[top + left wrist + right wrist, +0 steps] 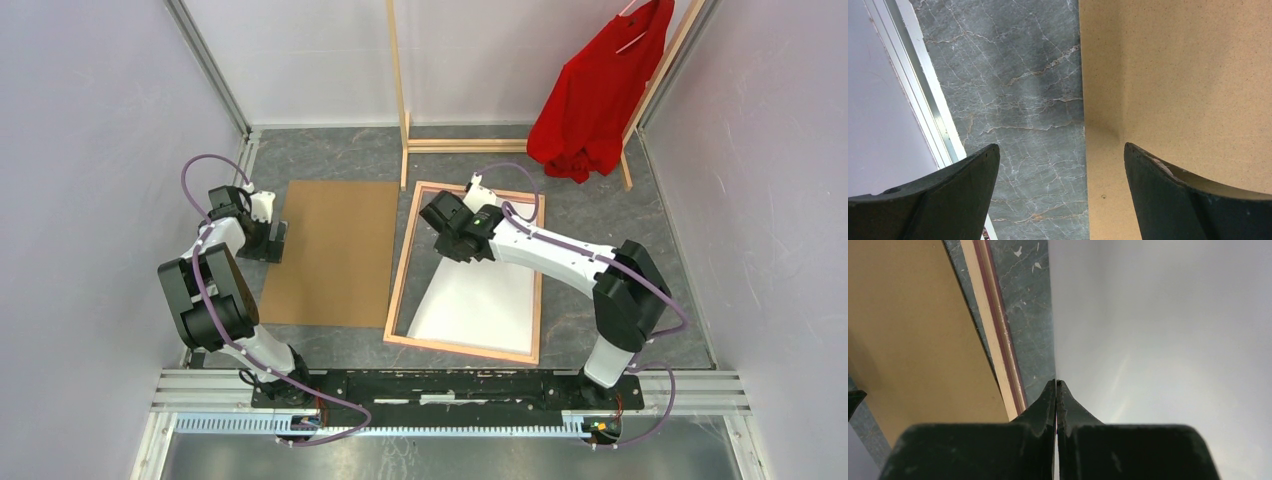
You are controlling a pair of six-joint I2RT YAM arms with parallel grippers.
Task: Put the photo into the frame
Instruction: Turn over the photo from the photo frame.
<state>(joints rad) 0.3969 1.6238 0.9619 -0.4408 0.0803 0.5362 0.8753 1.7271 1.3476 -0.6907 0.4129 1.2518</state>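
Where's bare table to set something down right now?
Free: the strip beyond the backing board toward the back wall, and the table right of the frame, nearer than the red shirt. Crowded: the middle, where the right end effector pinches the photo; the left end effector straddles the board's left edge.

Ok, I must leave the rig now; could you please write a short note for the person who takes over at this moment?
Left claw: open, empty, over the left edge of the brown backing board.
Right claw: shut, at the left edge of the photo; it pinches the sheet.
Photo: white back up, inside the frame, its left side held up by the right claw, with bare table showing by the left rail.
Done: photo is within the frame.
Left: probably let it down flat, then lay the board on top.
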